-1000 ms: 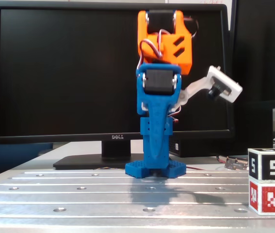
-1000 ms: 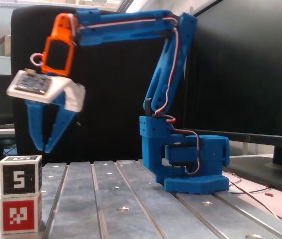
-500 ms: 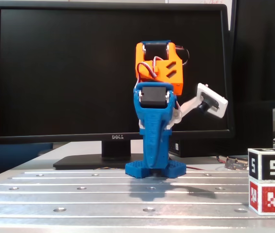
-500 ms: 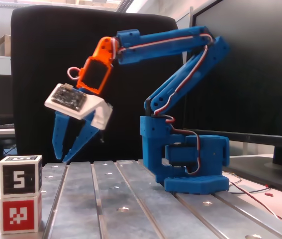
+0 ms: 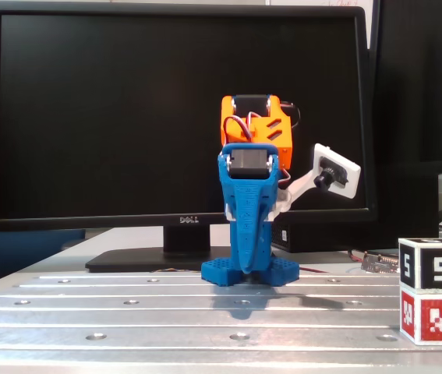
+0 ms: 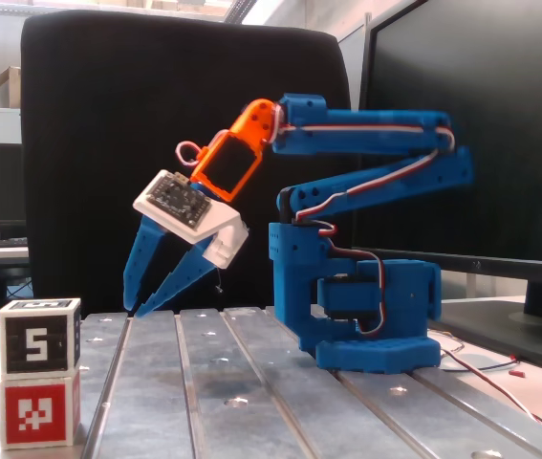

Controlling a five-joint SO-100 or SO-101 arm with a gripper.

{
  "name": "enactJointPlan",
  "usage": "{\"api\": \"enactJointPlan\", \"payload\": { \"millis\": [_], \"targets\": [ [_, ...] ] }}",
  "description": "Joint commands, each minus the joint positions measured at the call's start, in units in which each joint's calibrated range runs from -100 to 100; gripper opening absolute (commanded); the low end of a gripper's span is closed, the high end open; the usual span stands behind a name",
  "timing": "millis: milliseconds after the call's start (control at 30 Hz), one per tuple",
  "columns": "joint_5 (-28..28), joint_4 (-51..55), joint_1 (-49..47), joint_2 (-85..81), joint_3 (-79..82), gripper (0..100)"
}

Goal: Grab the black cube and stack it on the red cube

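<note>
In a fixed view facing the arm head-on, I see the small black cube with white edges and a white "5" (image 5: 433, 266) at the lower right of the frame, sitting squarely on top of the small red cube with the white pixel pattern (image 5: 433, 315), both on the ribbed metal counter (image 5: 127, 312). The stack looks flush, so I judge the task done and the step in hand to be pulling clear and folding the arm home. The blue printed arm (image 5: 248, 210) stands at centre frame before the black Dell monitor (image 5: 104, 117), with its orange wrist block (image 5: 256, 128) above; from here I cannot see the pincer tips. In a fixed view from the side, the stack is at the lower left, black cube (image 6: 39, 332) over red cube (image 6: 39, 409), and the blue pincer (image 6: 153, 308) hangs to its right, near but apart from it, tips just above the counter (image 6: 251, 382). Its two fingers are shut and hold nothing. To do this well, I would keep the tips away from the stack, lift slightly so they do not drag on the metal ribs, and retract slowly toward the blue base (image 6: 366, 316).
</note>
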Motion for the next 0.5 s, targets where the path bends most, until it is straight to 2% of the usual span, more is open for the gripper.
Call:
{"api": "enactJointPlan", "payload": {
  "millis": [0,200,467],
  "targets": [
    [0.18,0.58,0.27,-4.81,1.74,2],
    [2.23,4.35,0.27,-9.66,3.46,2],
    [1.86,4.77,0.27,-12.92,7.71,2]
  ]
}}
